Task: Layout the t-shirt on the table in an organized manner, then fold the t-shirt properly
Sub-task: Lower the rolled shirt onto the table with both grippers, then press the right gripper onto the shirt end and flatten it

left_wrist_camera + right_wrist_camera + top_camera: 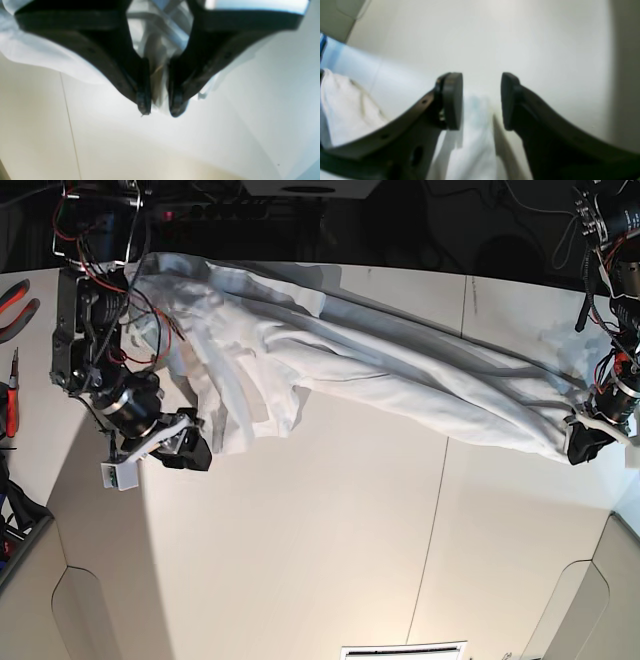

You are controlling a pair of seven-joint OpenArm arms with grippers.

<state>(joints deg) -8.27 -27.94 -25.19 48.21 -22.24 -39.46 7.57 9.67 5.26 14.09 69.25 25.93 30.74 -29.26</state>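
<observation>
I see the shirt (380, 370) stretched in a long wrinkled band across the far part of the surface (300, 560), running from one set of jaws to the other. My left jaws (160, 110) are clamped on a bunched fold of its edge, cloth squeezed between the tips and spilling out behind both of them. My right jaws (482, 100) stand parted, with a strip of shirt lying between and under them, touching neither pad; more cloth is heaped beside their left finger. A thin seam (432, 510) crosses the surface below the shirt.
</observation>
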